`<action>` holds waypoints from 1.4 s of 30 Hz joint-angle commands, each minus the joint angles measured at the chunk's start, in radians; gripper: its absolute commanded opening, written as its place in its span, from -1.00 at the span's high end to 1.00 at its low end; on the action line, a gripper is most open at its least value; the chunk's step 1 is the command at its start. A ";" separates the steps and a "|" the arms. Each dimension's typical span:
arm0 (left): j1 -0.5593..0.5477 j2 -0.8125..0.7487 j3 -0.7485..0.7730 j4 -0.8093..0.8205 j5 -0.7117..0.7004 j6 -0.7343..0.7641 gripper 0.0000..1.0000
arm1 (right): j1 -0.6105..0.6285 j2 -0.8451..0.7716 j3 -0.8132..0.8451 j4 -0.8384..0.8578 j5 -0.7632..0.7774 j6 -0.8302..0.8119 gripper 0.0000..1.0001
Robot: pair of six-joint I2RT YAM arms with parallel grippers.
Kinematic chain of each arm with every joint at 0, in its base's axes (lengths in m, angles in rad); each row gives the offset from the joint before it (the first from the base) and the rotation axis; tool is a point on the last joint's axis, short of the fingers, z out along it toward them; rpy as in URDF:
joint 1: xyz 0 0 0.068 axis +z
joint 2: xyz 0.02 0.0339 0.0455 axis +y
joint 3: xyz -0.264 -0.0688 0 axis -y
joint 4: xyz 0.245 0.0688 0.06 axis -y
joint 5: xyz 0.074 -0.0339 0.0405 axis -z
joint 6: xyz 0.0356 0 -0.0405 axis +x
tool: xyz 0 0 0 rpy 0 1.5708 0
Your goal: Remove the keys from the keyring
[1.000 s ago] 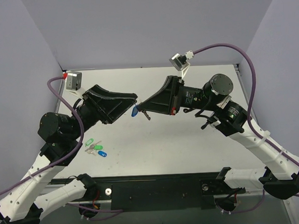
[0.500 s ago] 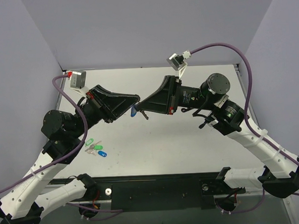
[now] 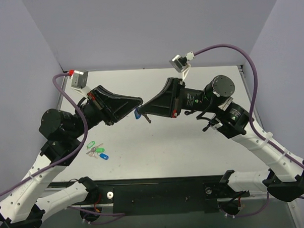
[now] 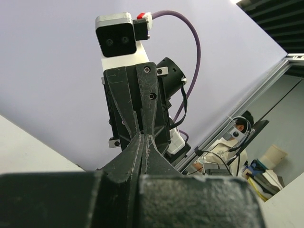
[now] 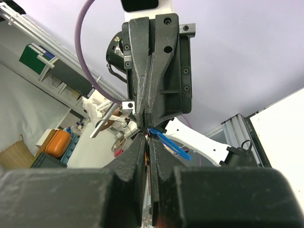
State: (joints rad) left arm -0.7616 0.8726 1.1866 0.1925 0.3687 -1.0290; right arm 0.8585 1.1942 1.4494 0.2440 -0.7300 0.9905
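The pale surface (image 3: pixel 193 142) lies under both arms, which reach inward from either side until they meet above its middle. The left tool (image 3: pixel 138 104) and the right tool (image 3: pixel 143 109) stand tip to tip, raised off the surface. In the wrist views each tool's fingers are pressed together along a thin seam, so both are closed. Near the left arm's elbow, a bunch of green and dark blue tags (image 3: pixel 96 150) rests on the surface, well apart from the tools. The keyring (image 3: pixel 137 113), with its light-blue tag, hangs in the air just under the meeting tips. The right tool pinches it. The key (image 3: pixel 148 118) shows only as a small dark sliver just beside the tag, below the right tool's tip.
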 commanded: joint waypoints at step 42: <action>0.019 -0.015 0.170 -0.173 0.015 0.107 -0.61 | 0.014 -0.025 -0.018 0.067 -0.016 0.013 1.00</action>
State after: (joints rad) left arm -0.7444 0.9318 1.4250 -0.1318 0.5507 -0.8715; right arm 0.8722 1.1706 1.4261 0.2272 -0.7597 1.0058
